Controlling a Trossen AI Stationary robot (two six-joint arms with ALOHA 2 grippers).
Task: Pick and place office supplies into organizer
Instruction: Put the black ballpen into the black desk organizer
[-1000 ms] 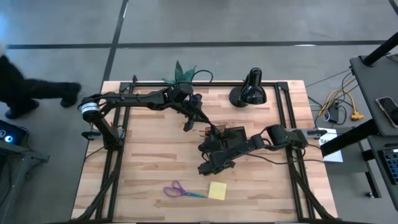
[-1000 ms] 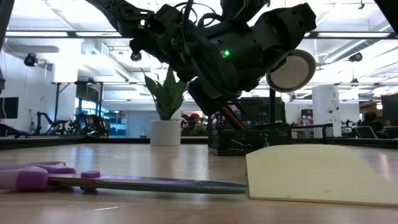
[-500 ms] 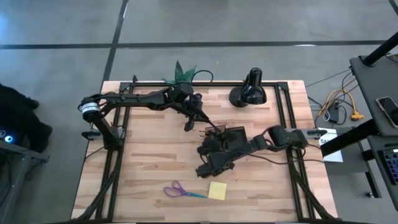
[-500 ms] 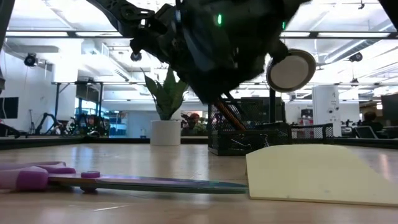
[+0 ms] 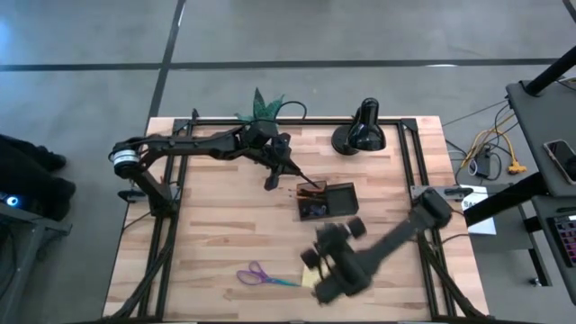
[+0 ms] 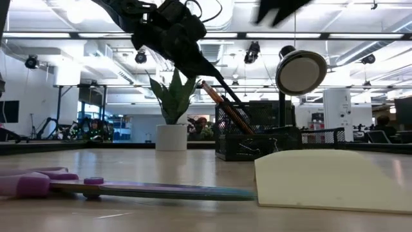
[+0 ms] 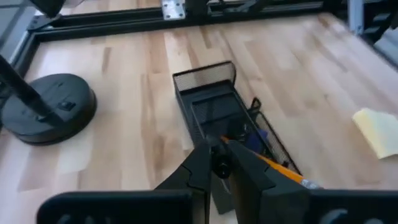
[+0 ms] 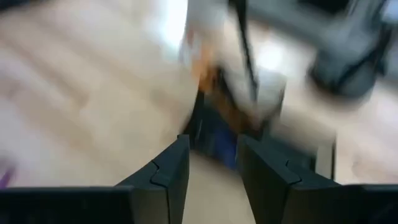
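Observation:
The organizer (image 5: 326, 201) is a dark mesh box at mid-table, with an orange pencil (image 7: 281, 168) and other small items leaning inside it. My left gripper (image 7: 216, 163) hovers just to its far left, shut on a black pen (image 6: 222, 82). My right gripper (image 8: 211, 167) is open and blurred, above the yellow sticky-note pad (image 5: 311, 276) near the table's near edge. The purple-handled scissors (image 5: 263, 276) lie flat to the left of the pad. My left gripper pinches the black pen's upper end (image 7: 219, 168) between its two fingers, coming from the far left and slanting downward. The pen runs on in line with the fingers, tilted down, and its lower end (image 6: 239, 105) reaches into the organizer's top.
A black desk lamp (image 5: 360, 132) stands at the far edge, right of centre, and a potted plant (image 5: 262, 105) at the far edge to its left. Bare wood lies left of the organizer and along the near left. Black frame rails (image 5: 412, 153) border the table.
My right arm has swung quickly away from the organizer toward the table's near edge and now hangs over the sticky-note pad, blurred by the motion. The organizer, which that arm covered before, now shows in full.

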